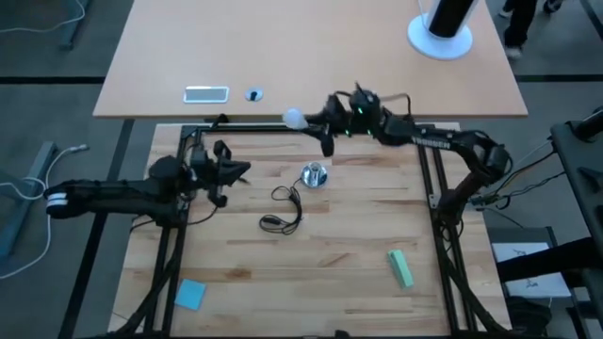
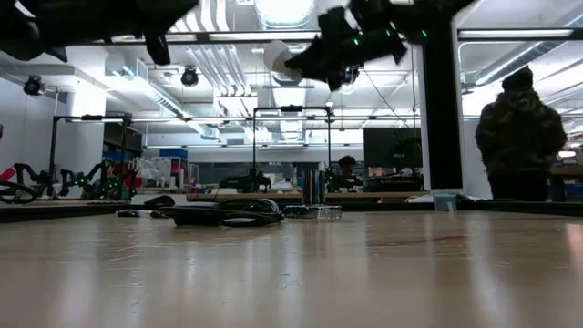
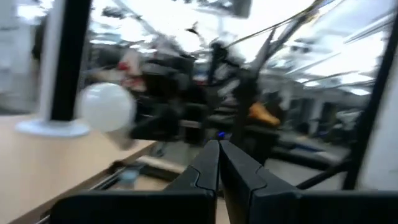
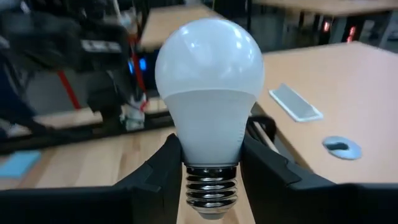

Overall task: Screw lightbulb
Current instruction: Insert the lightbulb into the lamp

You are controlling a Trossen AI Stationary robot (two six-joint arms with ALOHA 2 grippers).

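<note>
The frosted white lightbulb is high above the table near its far edge, held in my right gripper, which is shut on it. In the low view the lightbulb hangs well above the round silver socket. The socket stands on its base on the wood, and its black cord trails toward the near side. My left gripper is shut and holds nothing, raised left of the socket. In the left wrist view its fingers point to the right of the lightbulb. My right gripper pinches the lightbulb's narrow neck between its two fingers, just above the grey screw base. The fingers lie about level and come from the table's right. The bulb is lifted clear, dome toward the left, screw base back between the fingers.
On the pale table beyond the far edge lie a flat silver device, a small blue round cap and a white round stand. A green block and a blue pad lie near the front. A person stands in the room behind.
</note>
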